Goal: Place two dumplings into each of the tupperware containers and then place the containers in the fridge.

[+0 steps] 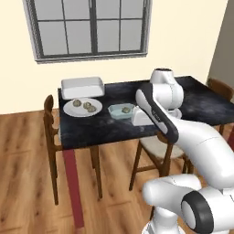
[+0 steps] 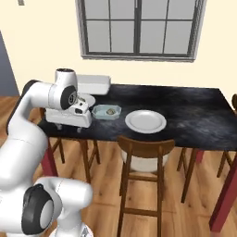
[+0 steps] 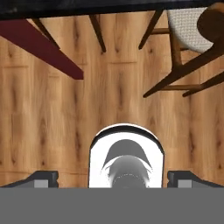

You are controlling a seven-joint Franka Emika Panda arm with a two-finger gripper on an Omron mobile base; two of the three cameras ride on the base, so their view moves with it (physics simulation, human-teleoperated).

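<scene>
Fingers (image 3: 112, 178) spread wide, nothing between them; hand view looks down past the near edge of the bench (image 1: 192, 103) at wood floor (image 3: 52, 113) and a chair (image 3: 192, 30), so the hand hangs over the floor, short of the bench, not over any food; in the base views the hand is in the air in front of the bench and only looks to be beside the pale blue container (image 1: 121, 110).

Three dumplings (image 1: 87, 106) lie on the round plate (image 1: 73, 111) left of the blue container in the left base view; one dumpling (image 2: 110, 111) already lies in the blue container, so it looks one short; the larger white container (image 1: 82, 87) sits behind the plate, touching or nearly touching it; its contents cannot be read from here; a second, bare plate (image 2: 146, 121) sits further along the bench; fridge not seen.

Risks, as judgement: wrist and forearm are still well short of the blue container, but a sweep toward the plate could knock it or push it off the near edge; dumplings are small, round and clustered; wide fingers coming down may nudge a neighbour and roll it off the plate; a pinch off-centre could squirt one out; the chair under the bench edge could catch the elbow if the arm drops lower.
</scene>
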